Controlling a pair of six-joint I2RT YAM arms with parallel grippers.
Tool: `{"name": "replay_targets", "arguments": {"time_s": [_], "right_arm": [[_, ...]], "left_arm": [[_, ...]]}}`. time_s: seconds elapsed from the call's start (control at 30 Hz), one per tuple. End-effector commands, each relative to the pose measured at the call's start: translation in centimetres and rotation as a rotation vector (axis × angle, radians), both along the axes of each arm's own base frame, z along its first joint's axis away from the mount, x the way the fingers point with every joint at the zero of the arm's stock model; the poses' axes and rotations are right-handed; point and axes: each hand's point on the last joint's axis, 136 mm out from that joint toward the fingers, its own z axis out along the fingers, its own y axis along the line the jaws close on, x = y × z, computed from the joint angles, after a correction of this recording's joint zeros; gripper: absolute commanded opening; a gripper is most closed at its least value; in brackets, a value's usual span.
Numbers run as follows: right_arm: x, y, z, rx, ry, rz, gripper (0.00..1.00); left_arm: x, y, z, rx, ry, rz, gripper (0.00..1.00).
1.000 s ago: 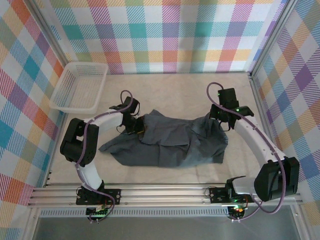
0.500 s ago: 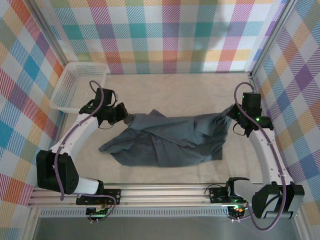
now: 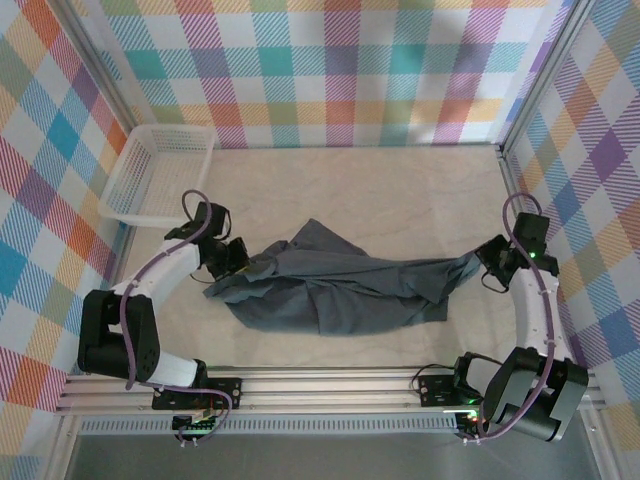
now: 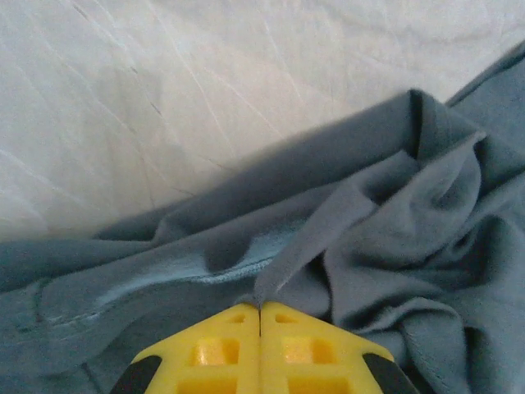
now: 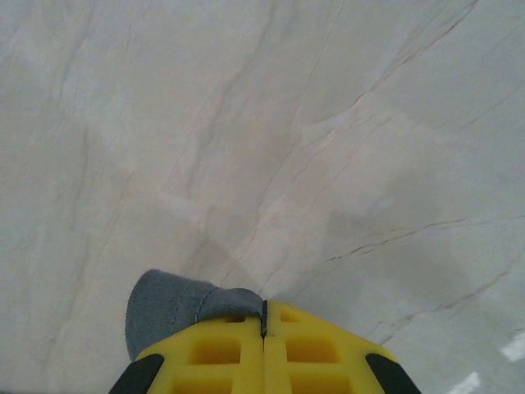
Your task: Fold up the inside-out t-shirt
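basket (image 3: 160, 180) far-left, open table (image 3: 400, 190) beyond t-shirt (image 3: 340, 290)

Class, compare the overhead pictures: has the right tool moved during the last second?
Yes. The right tool, shut on the t-shirt corner, has shifted toward the right wall and slightly nearer the front rail.

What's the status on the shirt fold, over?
Left gripper shut on t-shirt edge. Right gripper shut on its other end. It lies crumpled, unfolded. White basket apart, far left.
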Motion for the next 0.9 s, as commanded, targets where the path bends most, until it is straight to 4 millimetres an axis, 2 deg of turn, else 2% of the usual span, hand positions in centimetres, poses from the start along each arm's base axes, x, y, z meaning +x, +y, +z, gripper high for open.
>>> {"name": "replay_targets", "arguments": {"time_s": [0.0,0.07,0.13,0.2,0.3,0.33,0.4,0.53,0.7,0.87], "right_arm": [[0.2,0.6,-0.4,0.045,-0.029,0.003,0.00],[0.0,0.1,0.0,0.014,-0.027,-0.009,0.00],[0.1,-0.1,0.6,-0.006,-0.033,-0.003,0.00],[0.3,0.1,0.9,0.000,-0.041,0.007,0.00],[0.6,0.6,1.0,0.030,-0.055,0.020,0.00],[0.7,0.8,0.9,0.040,-0.058,0.024,0.00],[0.8,1.0,0.9,0.054,-0.063,0.029,0.00],[0.9,1.2,1.0,0.064,-0.074,0.030,0.00],[0.9,1.2,1.6,0.057,-0.084,0.036,0.00],[0.8,1.0,1.8,0.044,-0.087,0.035,0.00]], "left_arm": [[-0.4,-1.6,-1.1,-0.065,0.031,-0.030,0.09],[-0.5,-1.0,-1.1,-0.032,0.036,-0.016,0.27],[-0.4,-0.3,-0.5,0.013,0.020,-0.014,0.39],[-0.3,-0.6,0.8,0.075,-0.033,-0.068,0.45],[-0.7,-2.5,3.6,0.235,-0.153,-0.228,0.48],[-1.1,-3.7,4.2,0.259,-0.186,-0.290,0.48],[-1.8,-5.2,4.5,0.313,-0.216,-0.383,0.48],[-2.2,-6.3,2.6,0.359,-0.148,-0.441,0.48],[-1.6,-9.1,1.0,0.253,-0.101,-0.480,0.45],[-1.1,-8.6,-1.6,0.313,-0.029,-0.468,0.41]]}}
